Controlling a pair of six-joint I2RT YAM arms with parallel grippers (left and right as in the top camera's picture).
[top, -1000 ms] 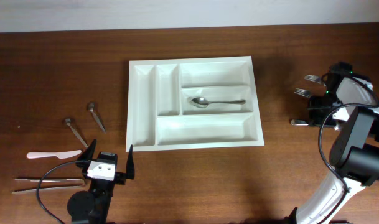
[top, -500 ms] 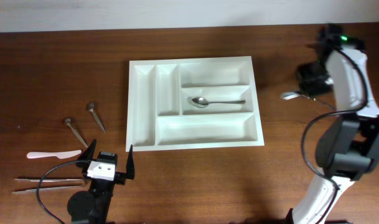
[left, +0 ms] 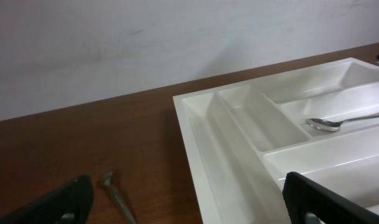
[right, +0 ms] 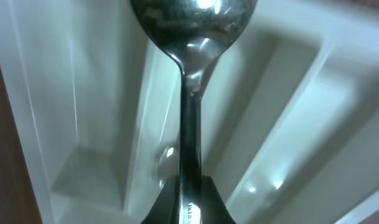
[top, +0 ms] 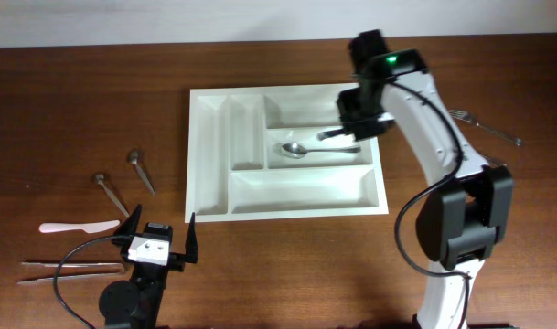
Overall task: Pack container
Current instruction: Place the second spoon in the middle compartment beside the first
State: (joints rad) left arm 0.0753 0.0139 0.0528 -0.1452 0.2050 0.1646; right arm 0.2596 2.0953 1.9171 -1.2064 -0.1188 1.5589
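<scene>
The container (top: 211,155), a white five-compartment cutlery tray, lies mid-table; it also shows in the left wrist view (left: 226,137) and the right wrist view (right: 71,124). One metal spoon (top: 305,150) lies in its middle long compartment. My right gripper (top: 351,123) is shut on a second metal spoon (right: 190,81) and holds it above the tray's right end, over the upper and middle compartments. My left gripper (top: 156,239) is open and empty near the table's front left, by the tray's front left corner.
Two small grey-handled utensils (top: 141,170) lie left of the tray, a pink knife (top: 77,227) and tongs (top: 68,268) at the front left. A fork (top: 484,126) lies on the table at the far right.
My right arm has swung left from the table's right side to above the tray's right end, carrying a spoon. The left arm has not moved.
</scene>
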